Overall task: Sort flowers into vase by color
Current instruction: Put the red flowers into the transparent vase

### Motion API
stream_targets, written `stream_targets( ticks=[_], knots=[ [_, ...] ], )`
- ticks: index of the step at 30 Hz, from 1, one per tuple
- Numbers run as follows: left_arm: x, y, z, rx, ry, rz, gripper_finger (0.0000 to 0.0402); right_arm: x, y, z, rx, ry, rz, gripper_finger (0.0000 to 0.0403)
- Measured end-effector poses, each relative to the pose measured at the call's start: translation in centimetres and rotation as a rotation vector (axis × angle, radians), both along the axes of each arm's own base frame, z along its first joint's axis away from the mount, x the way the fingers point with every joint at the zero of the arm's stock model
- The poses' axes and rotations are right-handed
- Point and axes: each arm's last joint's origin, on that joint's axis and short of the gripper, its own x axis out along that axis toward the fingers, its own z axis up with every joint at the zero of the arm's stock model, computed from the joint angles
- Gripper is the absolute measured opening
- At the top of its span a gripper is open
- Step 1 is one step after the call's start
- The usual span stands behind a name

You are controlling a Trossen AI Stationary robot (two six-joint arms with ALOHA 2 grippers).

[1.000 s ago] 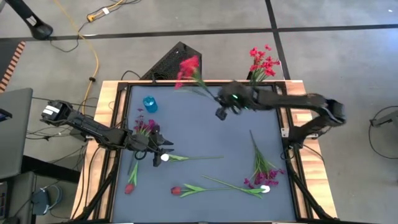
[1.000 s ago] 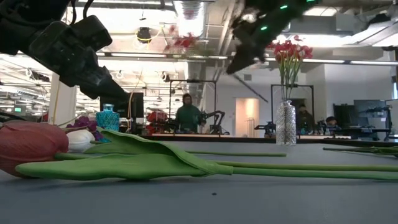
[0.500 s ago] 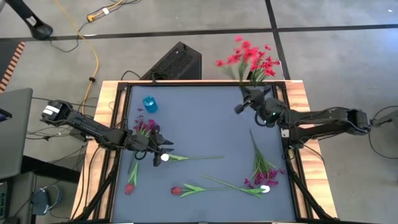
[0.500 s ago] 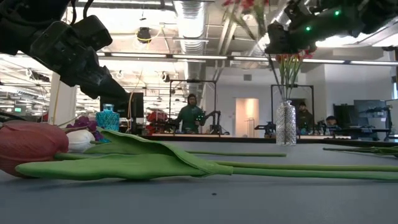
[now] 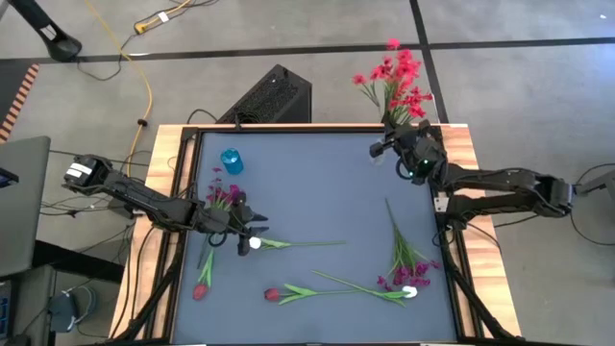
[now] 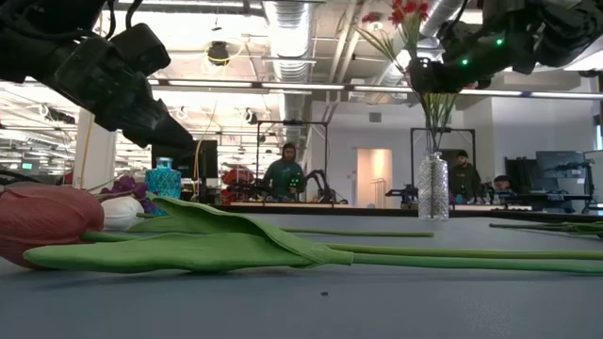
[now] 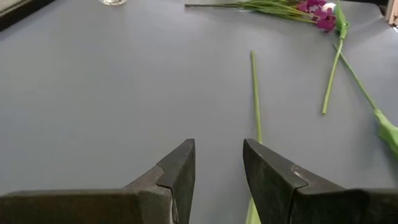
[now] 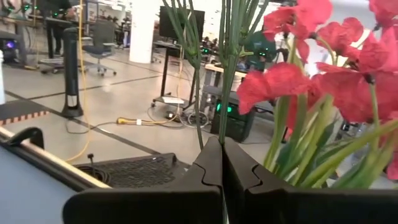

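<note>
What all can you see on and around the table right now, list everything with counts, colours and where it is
Table: one, grey-blue top, centre.
Clear vase: one, far right corner, red flowers already in it.
Red spray: one, held at that vase.
Blue vase: one, far left.
Purple spray: one, by left gripper.
White flower: one, lying mid-left.
Red tulips: two, near edge, left.
Purple and white stems: a cluster, near right.
Black box: one, floor behind the table.
Left gripper: fingers open, over the white flower's stem.
Right gripper: fingers shut on the red spray.
</note>
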Motion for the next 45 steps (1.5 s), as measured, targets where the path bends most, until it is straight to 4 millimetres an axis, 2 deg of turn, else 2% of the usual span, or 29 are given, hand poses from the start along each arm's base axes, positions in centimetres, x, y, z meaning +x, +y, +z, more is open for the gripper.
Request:
stream_targets(
  ticks=[16,23,29,35,45],
  knots=[
    [0.0,0.0,0.0,0.007,0.000,0.011,0.0123,2.0,-1.0,-2.7,0.064,0.009,-0.064,0.0020],
    [0.0,0.0,0.0,0.008,0.002,0.011,0.0123,2.0,-1.0,-2.7,0.061,0.019,-0.066,0.0030],
    [0.0,0.1,0.0,0.008,0.003,0.011,0.0123,1.9,-0.5,-2.7,0.060,0.017,-0.186,0.0027],
    [0.0,0.0,0.0,0.008,0.003,0.011,0.0123,2.0,0.0,-3.2,0.088,0.033,-0.193,0.0025],
    [0.0,0.1,0.0,0.006,0.002,0.012,0.0123,1.6,-0.4,-4.3,0.167,0.014,-0.227,0.0025]
  ],
)
